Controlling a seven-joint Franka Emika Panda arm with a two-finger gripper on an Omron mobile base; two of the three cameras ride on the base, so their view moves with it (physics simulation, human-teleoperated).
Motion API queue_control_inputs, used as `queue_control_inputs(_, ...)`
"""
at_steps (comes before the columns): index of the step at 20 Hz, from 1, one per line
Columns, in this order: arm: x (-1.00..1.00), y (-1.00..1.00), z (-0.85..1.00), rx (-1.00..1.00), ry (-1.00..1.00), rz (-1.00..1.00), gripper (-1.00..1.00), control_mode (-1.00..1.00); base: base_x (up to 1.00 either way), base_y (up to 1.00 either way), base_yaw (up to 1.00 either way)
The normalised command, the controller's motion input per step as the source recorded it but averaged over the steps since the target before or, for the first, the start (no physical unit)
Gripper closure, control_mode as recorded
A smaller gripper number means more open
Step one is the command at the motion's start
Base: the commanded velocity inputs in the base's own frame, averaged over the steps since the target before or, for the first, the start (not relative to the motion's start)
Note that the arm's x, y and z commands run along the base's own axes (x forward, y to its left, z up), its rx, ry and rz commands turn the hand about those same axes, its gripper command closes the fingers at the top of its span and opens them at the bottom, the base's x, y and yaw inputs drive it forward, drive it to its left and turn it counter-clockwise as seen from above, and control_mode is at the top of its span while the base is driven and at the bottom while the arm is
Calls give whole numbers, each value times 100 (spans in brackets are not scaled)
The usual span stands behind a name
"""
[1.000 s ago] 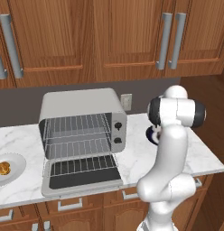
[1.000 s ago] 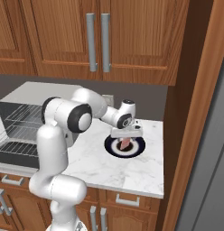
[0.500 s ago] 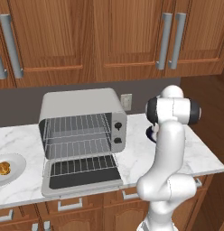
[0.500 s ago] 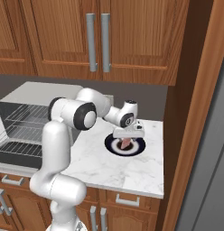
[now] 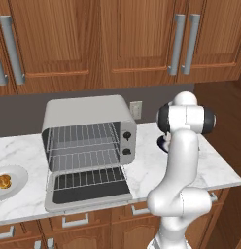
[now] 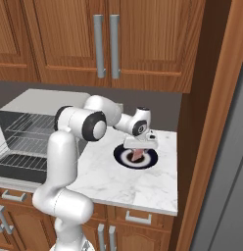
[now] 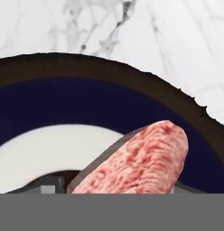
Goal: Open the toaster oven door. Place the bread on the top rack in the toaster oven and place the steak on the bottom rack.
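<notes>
Two wire shelves are showing inside the toaster oven point(image 5: 88, 138): the top rack point(image 5: 83, 135) and the bottom rack point(image 5: 86, 159), both bare. The toaster oven door point(image 5: 89, 189) is lying flat, folded down over the front edge of the marble counter point(image 6: 128, 184).

Bread point(image 5: 2, 182) is sitting on a pale plate point(image 5: 15, 174) at the left end of the counter, well apart from the oven.

At the far right end, the gripper point(image 6: 138, 153) is hanging low over a dark-rimmed plate point(image 6: 122, 156) with a white ring. Steak point(image 6: 137, 154) is lying on that plate, directly under the hand, looking pinkish-red between the white gripper body and the plate.

From the hand view, the steak point(image 7: 145, 160) is filling the lower middle of the frame, one rounded end pointing up and to the right, its near end running off the bottom. It is lying across the plate's white ring and dark blue band point(image 7: 64, 101). The fingertips themselves are not making themselves out in that view, so I cannot tell whether they are standing on either side of the meat, touching it, or clamped on it. From the right base view the fingers are too small to judge whether they are apart or together.
</notes>
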Motion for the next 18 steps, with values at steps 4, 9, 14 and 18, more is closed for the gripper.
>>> queue_control_inputs(4,-17,0,-1,2,1,0,100,-100,0,0,0)
queue_control_inputs(9,-35,2,7,9,0,0,100,-100,0,0,0)
queue_control_inputs(14,-56,9,13,7,0,0,100,-100,0,0,0)
queue_control_inputs(18,-53,28,14,0,0,1,100,-100,0,0,0)
